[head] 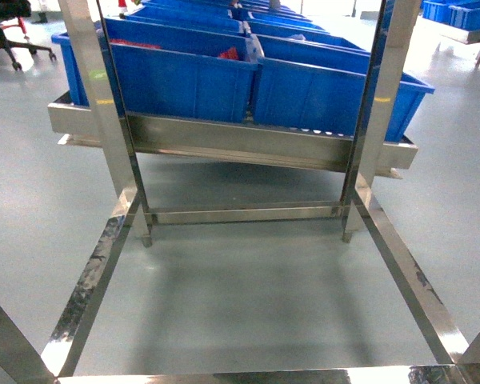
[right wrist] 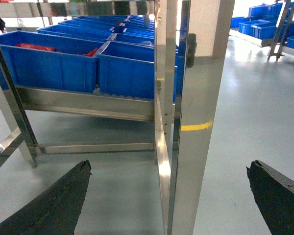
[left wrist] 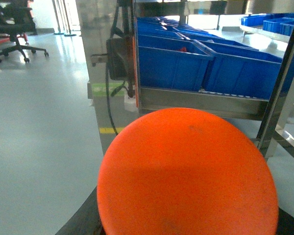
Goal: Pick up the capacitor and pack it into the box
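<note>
Capacitor (left wrist: 186, 174): filled lower centre of left wrist view, gripped between left fingers (left wrist: 76, 223). Right fingers (right wrist: 46, 203): spread, empty. Box: nowhere in view. Step: carrying. Next: locate box past blue bins (head: 184, 80), then lower in

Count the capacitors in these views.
1: the capacitor fills the left wrist view, in the left tool. Red shapes in the blue bins may be more; too small to tell.
</note>
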### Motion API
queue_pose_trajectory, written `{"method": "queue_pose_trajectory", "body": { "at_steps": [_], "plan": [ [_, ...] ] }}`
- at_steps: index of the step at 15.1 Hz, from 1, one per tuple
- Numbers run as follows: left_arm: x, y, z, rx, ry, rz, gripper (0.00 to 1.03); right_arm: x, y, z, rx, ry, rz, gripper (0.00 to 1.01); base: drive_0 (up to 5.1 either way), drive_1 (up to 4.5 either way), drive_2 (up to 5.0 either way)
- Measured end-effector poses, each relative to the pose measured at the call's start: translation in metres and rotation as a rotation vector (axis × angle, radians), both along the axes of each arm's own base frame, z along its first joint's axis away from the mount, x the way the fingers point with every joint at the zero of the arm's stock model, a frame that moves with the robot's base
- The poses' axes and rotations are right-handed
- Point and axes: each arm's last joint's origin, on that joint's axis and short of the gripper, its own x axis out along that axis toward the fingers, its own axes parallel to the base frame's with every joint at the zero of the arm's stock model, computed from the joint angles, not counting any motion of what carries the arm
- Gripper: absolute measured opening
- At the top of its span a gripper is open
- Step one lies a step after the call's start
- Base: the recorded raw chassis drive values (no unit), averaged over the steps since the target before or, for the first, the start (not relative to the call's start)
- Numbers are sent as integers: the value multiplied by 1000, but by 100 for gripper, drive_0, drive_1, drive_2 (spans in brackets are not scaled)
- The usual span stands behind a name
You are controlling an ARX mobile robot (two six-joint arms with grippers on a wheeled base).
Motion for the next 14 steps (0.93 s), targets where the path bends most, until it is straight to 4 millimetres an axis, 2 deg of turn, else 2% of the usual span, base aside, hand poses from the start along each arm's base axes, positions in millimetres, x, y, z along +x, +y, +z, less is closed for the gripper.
{"method": "queue_pose_trajectory", "body": {
  "at_steps": [4,14],
  "plan": [
    [0,0,0,0,0,0,44,0,0,0,0,0,0,98,0,0,0],
    [0,0,0,0,0,0,44,0,0,0,0,0,-1,98,-487,251,251]
  ]
}}
